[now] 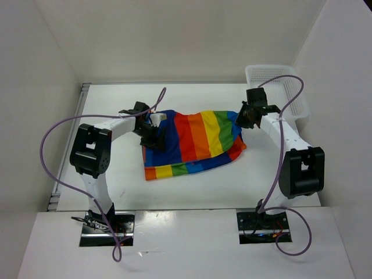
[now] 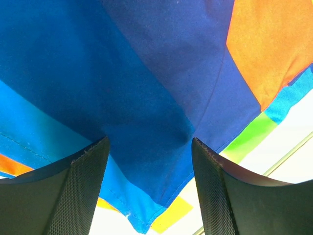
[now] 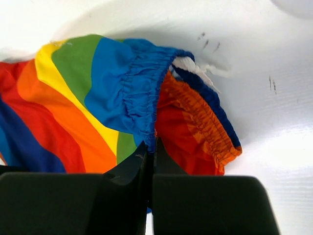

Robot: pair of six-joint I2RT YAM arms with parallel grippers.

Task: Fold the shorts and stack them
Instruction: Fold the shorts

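Note:
The rainbow-striped shorts [image 1: 192, 142] lie bunched in the middle of the white table. My left gripper [image 1: 152, 135] is over their left, blue end. In the left wrist view it [image 2: 149, 147] is open, its fingers [image 2: 88, 191] wide apart, with a blue corner of the shorts [image 2: 146, 98] between and beyond them. My right gripper [image 1: 244, 119] is at their right end. In the right wrist view it [image 3: 151, 147] is shut on the blue elastic waistband [image 3: 144, 88], beside the orange-red part. The white drawstring [image 3: 193, 66] pokes out at the waist.
A white plastic mesh basket [image 1: 273, 70] stands at the back right corner, just behind my right arm. White walls enclose the table on the left, back and right. Purple cables loop over both arms.

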